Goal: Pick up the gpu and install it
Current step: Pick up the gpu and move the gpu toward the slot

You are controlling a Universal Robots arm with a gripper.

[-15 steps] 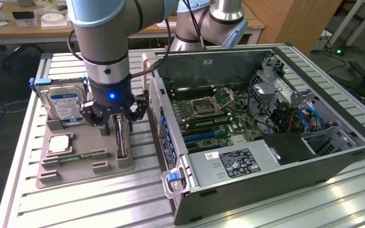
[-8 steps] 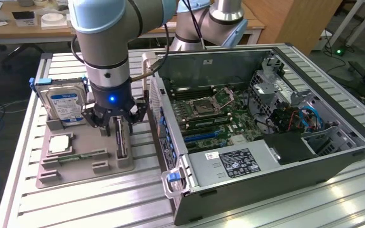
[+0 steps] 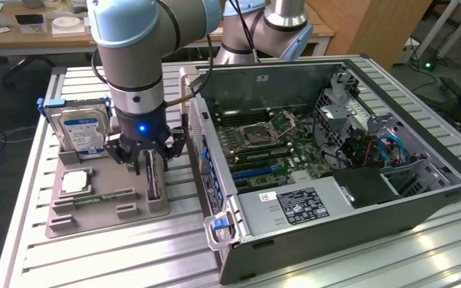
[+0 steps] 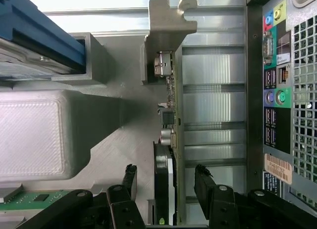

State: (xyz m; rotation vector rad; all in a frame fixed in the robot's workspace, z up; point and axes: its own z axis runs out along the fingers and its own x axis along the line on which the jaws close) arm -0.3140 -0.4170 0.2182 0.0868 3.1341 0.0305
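The gpu (image 3: pixel 152 180) stands on edge in a slot of the grey holder tray (image 3: pixel 94 223), at the exterior view's left of the computer case. In the wrist view the gpu (image 4: pixel 172 115) appears edge-on, a slim dark board with a grey metal bracket (image 4: pixel 166 26) at its far end. My gripper (image 3: pixel 149 158) hangs directly over the card. It is open, and its two black fingers (image 4: pixel 130 178) straddle the near end of the board, one on each side, with gaps showing. The gripper (image 4: pixel 166 182) holds nothing.
The tray also carries a hard drive (image 3: pixel 82 129) with a blue-white label, a square processor (image 3: pixel 77 181) and a green memory stick (image 3: pixel 102 197). The open computer case (image 3: pixel 422 198) with its motherboard (image 3: pixel 266 141) lies close beside the tray; its rear port panel (image 4: pixel 275 90) is near the card.
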